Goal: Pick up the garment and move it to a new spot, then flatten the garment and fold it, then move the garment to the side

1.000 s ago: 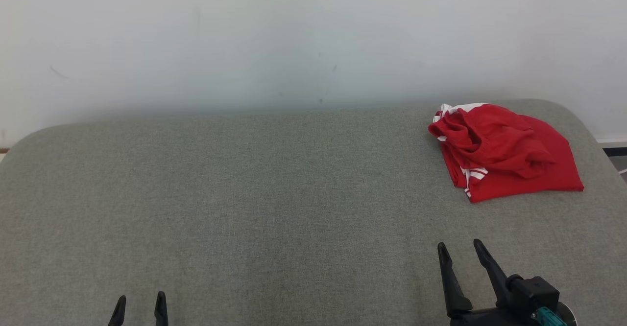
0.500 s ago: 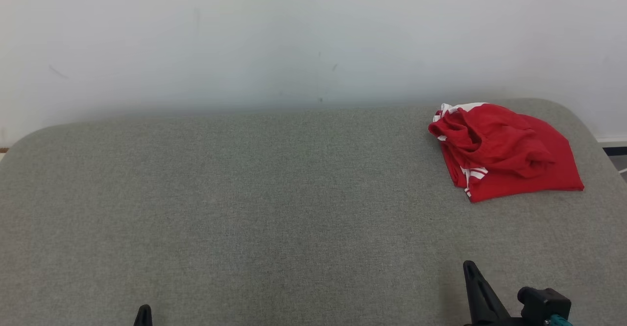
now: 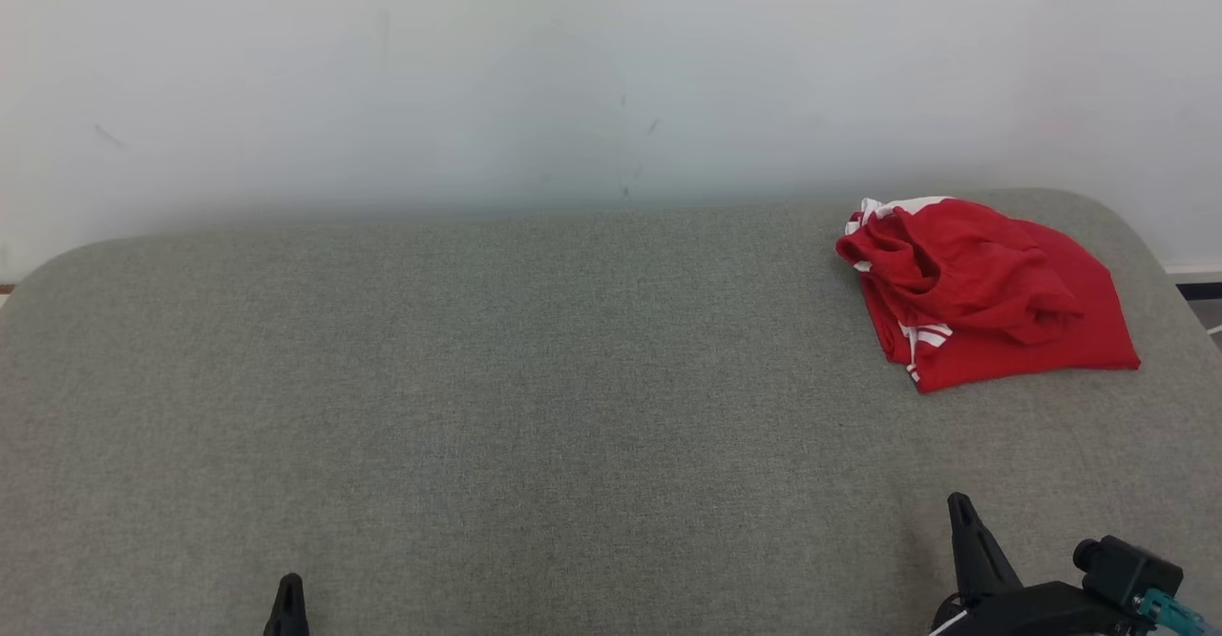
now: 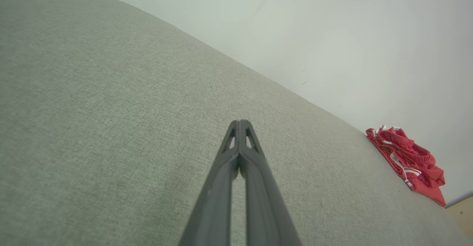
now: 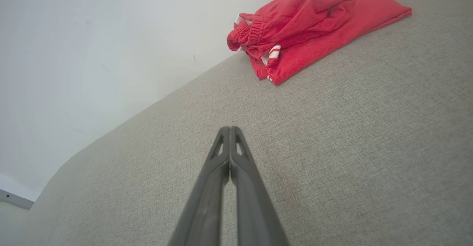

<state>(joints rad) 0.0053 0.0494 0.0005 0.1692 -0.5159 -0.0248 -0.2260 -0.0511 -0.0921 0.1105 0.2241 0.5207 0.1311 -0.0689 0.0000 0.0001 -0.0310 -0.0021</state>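
A crumpled red garment [image 3: 988, 292] with white stripes lies at the far right of the grey table [image 3: 535, 407], near the back edge. The left wrist view shows the garment [image 4: 410, 161] far off at the right, and the right wrist view has it [image 5: 310, 28] ahead and up. My left gripper [image 3: 288, 598] is low at the near left, shut with nothing in it [image 4: 239, 122]. Low at the near right, well short of the garment, my right gripper [image 3: 959, 512] is shut and holds nothing [image 5: 230, 129].
A pale wall [image 3: 573, 73] rises right behind the table's back edge. The table's corners are rounded. At the far right a strip of floor [image 3: 1205, 307] shows past the table's edge.
Both grippers have gone from open to shut. The right gripper has shifted to the right and lower in the head view; the left has sunk a little.
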